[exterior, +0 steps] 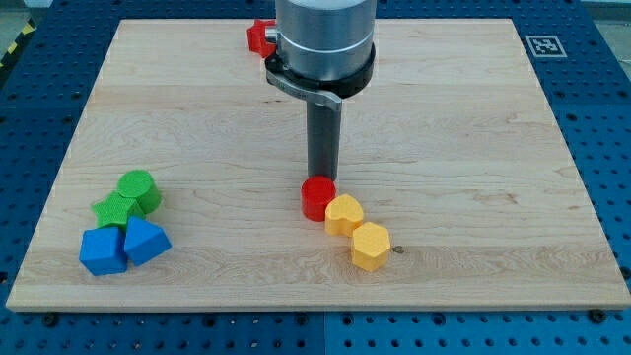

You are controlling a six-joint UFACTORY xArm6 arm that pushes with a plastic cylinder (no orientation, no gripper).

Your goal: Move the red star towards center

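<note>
Tip (320, 177) down on the board (473, 148), holding nothing, just a bare rod touching or nearly touching the top edge of a red round block (317, 198). Red star (258, 37) far off toward the view's top and a little left of the rod, at the board's top edge, half hidden behind the arm. Likely needs getting round behind the star, then pushing toward the view's bottom. Long axis unreadable.
</note>
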